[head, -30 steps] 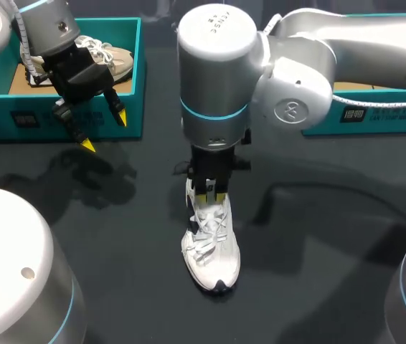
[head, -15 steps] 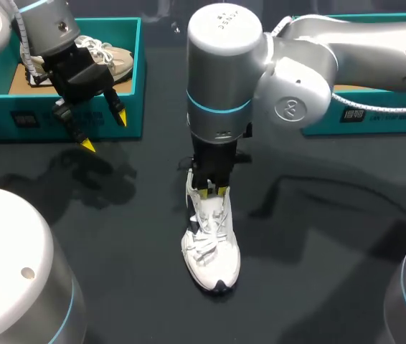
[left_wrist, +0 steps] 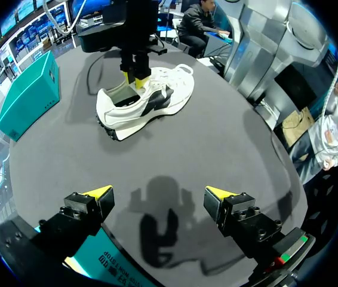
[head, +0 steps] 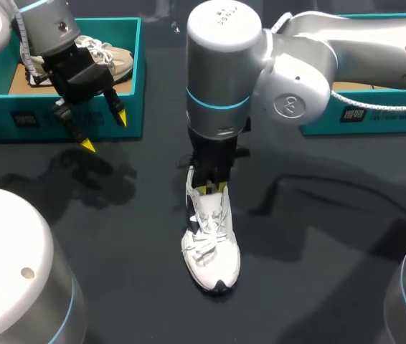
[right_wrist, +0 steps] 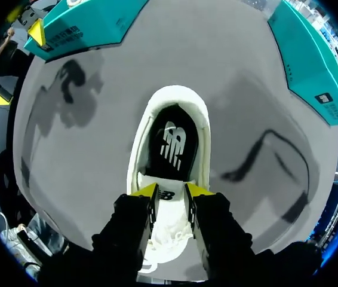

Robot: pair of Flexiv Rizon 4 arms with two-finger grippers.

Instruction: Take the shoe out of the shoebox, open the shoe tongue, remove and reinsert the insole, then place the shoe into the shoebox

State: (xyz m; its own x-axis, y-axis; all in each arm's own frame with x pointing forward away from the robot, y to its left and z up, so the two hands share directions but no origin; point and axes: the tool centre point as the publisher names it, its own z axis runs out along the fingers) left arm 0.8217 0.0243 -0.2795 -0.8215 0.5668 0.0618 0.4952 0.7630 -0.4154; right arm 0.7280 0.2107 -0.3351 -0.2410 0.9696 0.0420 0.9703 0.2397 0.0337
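Observation:
A white shoe (head: 214, 251) stands on the dark table, toe toward the front edge. My right gripper (head: 211, 188) comes straight down onto its opening. In the right wrist view the white tongue (right_wrist: 170, 200) sits between the yellow tips of that gripper (right_wrist: 171, 190), both touching it, and the dark insole (right_wrist: 172, 143) lies flat inside the shoe (right_wrist: 138, 149). The left wrist view shows the shoe (left_wrist: 157, 98) from the side with the right gripper (left_wrist: 137, 75) at its tongue. My left gripper (head: 104, 131) hangs open and empty before the left shoebox (head: 128, 86), far from the shoe.
The teal left shoebox holds a beige shoe (head: 106, 57). A second teal box (head: 375, 115) lies at the back right under my right arm. Bare dark table surrounds the white shoe on all sides.
My right arm's wrist has shifted slightly to the right over the shoe, its fingers easing a little apart at the tongue. The left arm and the shoe have kept still.

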